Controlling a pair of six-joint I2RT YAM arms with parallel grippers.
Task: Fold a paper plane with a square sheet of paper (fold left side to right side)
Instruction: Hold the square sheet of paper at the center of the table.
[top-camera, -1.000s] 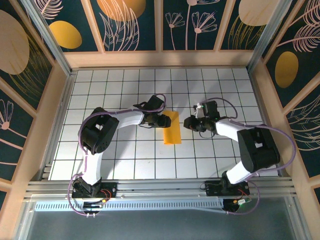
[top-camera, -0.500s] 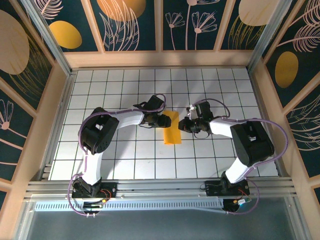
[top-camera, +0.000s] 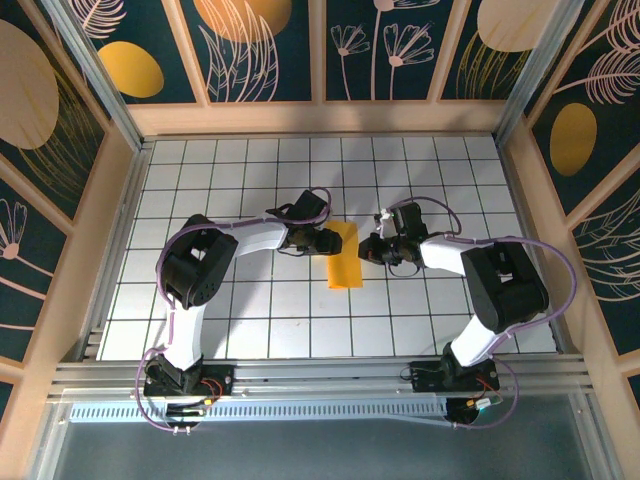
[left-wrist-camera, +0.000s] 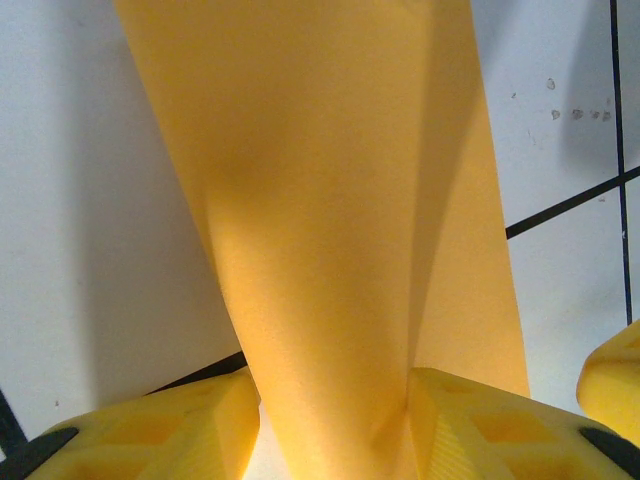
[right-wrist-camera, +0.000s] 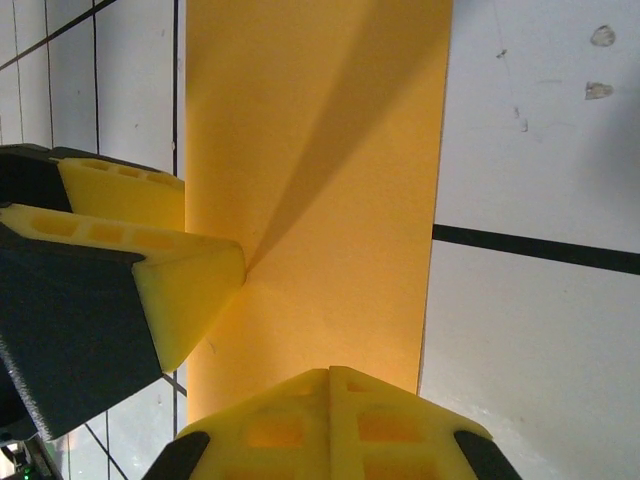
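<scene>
The square sheet of paper (top-camera: 346, 256) lies on the white grid table, folded into a narrow upright strip of orange-yellow. My left gripper (top-camera: 327, 243) is at the strip's left edge. In the left wrist view a raised, curved layer of the paper (left-wrist-camera: 330, 220) runs between its yellow fingers (left-wrist-camera: 470, 425) and touches both, and my left gripper (left-wrist-camera: 335, 425) is part open around it. My right gripper (top-camera: 371, 250) is at the strip's right side. Its yellow pads are shut together, and my right gripper (right-wrist-camera: 330, 385) has its tips just above the flat paper (right-wrist-camera: 340, 200). The left gripper's fingertip (right-wrist-camera: 195, 285) shows there too, on the sheet.
Wooden walls with dark floral panels (top-camera: 265, 45) enclose the table on the left, back and right. An aluminium rail (top-camera: 320, 375) runs along the near edge by both arm bases. White grid tiles (top-camera: 250, 310) lie open around the paper.
My right gripper has moved left up to the paper's right edge and closed its jaws. The left gripper and the paper have stayed where they were.
</scene>
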